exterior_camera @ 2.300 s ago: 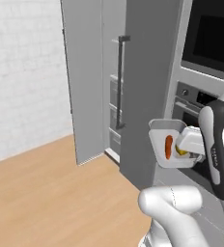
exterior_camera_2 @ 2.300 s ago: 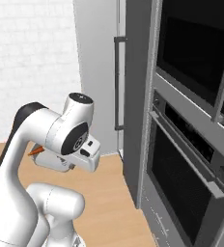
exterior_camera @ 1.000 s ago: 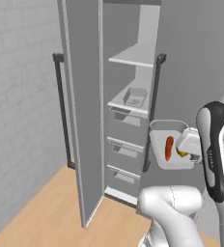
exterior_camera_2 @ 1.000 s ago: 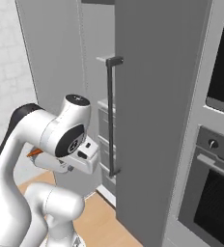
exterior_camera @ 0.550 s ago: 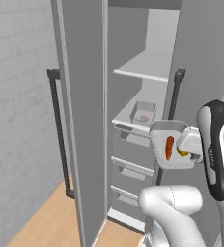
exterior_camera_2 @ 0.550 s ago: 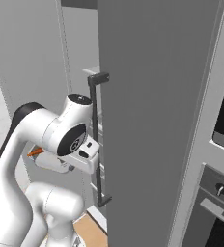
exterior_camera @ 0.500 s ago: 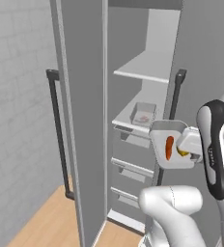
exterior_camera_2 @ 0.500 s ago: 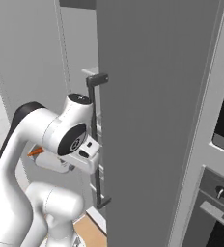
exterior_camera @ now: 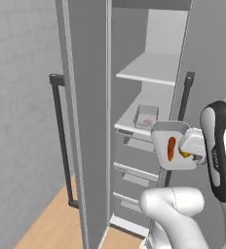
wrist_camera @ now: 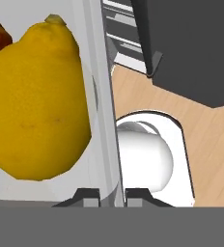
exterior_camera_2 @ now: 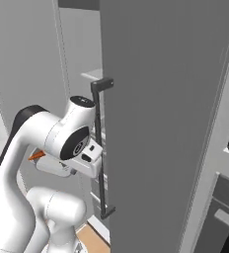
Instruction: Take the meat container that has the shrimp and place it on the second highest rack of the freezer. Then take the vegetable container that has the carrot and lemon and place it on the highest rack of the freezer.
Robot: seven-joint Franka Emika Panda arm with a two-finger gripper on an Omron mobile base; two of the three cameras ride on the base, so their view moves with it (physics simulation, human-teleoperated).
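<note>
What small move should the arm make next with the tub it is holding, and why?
Probably lift the vegetable container up and in toward the highest rack. The tool is shut on its wall, the meat container already sits on the second highest rack, and the freezer stands open.

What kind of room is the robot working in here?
Most likely a kitchen: a tall open freezer with shelf plates and drawers, a built-in oven beside it, and a food tub with carrot and lemon held by the gripper.
</note>
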